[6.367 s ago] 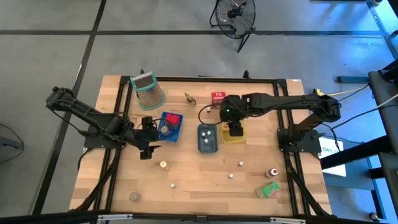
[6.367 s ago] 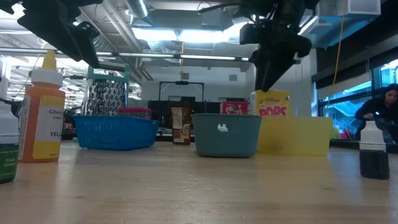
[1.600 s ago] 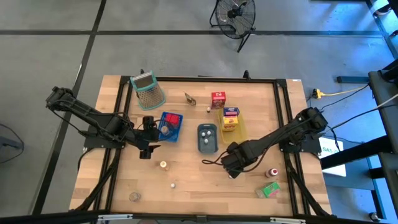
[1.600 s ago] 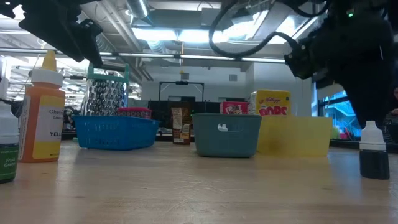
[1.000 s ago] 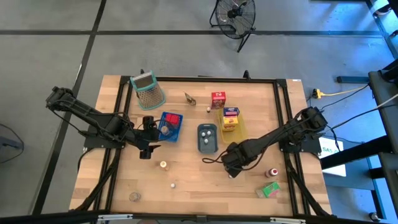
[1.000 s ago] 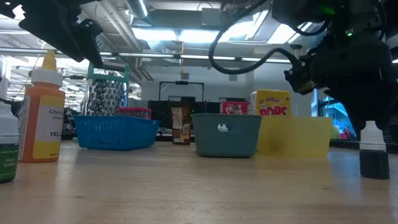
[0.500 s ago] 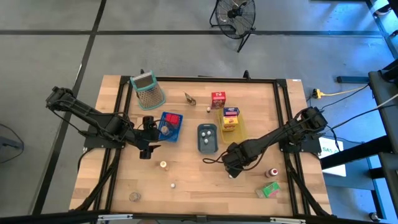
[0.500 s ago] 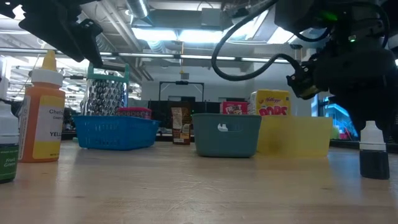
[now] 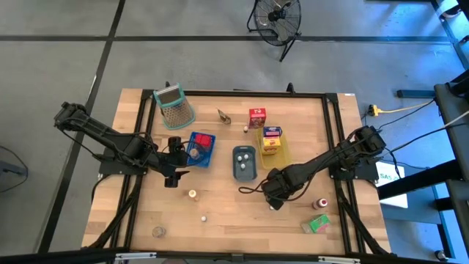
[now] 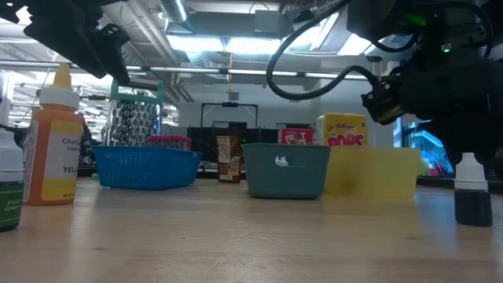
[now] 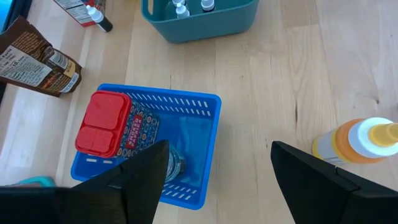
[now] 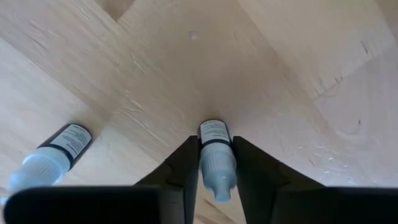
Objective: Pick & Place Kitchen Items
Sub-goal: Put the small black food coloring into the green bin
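Observation:
A small dark bottle with a pale cap [image 12: 216, 163] stands on the wooden table between the fingers of my right gripper [image 12: 215, 142], which points down at the table's near middle [image 9: 273, 199] and is shut on it. A second such bottle [image 12: 53, 155] stands close by; the low view shows one such bottle [image 10: 471, 192]. My left gripper [image 11: 219, 149] hangs open above the table, just short of the blue tray [image 11: 205, 134], which holds a red carton [image 11: 102, 123]. An orange squeeze bottle [image 9: 192, 194] stands near it. My right gripper pinches the small bottle between its two fingers, one on each side of its cap. The fingers come from above, pointing down. The bottle stands upright with its base on the table.
At mid-table stand a grey-blue tray [image 9: 244, 163] and a yellow tray [image 9: 278, 157] with a carton in it; behind them a red carton [image 9: 256, 116] and the grater [image 9: 174, 105]. A red-capped bottle [image 9: 320, 203] and a green carton [image 9: 316, 223] lie near the right front.

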`<state>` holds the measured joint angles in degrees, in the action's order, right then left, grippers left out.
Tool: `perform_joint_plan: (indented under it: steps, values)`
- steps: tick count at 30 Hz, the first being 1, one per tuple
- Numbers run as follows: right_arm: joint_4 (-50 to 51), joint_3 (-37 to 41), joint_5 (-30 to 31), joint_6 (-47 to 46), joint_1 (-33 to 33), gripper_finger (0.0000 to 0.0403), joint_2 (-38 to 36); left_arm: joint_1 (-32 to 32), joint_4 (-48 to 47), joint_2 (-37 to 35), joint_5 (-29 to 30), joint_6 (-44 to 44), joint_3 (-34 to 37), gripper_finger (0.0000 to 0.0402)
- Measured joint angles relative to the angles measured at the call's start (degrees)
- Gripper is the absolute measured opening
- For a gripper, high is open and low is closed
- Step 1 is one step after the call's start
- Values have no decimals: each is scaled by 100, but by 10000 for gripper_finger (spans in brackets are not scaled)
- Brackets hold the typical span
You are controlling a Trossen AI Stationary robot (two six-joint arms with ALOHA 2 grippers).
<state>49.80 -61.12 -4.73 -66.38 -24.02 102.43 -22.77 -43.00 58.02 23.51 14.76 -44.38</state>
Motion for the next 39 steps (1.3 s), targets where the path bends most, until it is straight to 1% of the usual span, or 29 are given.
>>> perform_joint_plan:
  steps: [9, 16, 18, 21, 24, 31, 33, 37, 39]
  values:
    - [110, -31, 17, 470, 1, 79, 0, -1, -2, 0, 0, 1, 0, 279]
    - [286, -389, 29, 964, 19, 77, 0, -1, 0, 0, 2, 0, 0, 279]
    - [643, -577, 173, 1020, 33, 77, 0, 1, 0, -1, 4, 0, -2, 279]
    - [1276, -844, 595, 1030, 55, 77, 0, -1, 0, -2, 7, 2, -2, 279]
    - [1518, -1107, 765, 1205, 92, 77, -2, -1, 0, -2, 7, 2, 0, 279]
    - [1517, -1922, 804, 2019, 143, 76, -2, 0, 20, -2, 29, 1, -1, 279]
    - [1514, -2212, 975, 2417, 143, 76, -2, -1, 105, -2, 81, -3, 0, 279]
    - [1497, -2688, 1508, 3275, 175, 76, -2, -1, 179, 0, 90, -95, 0, 279]
    - [1461, -2815, 1624, 3649, 229, 76, -2, -1, 177, -2, 90, -98, 0, 279]
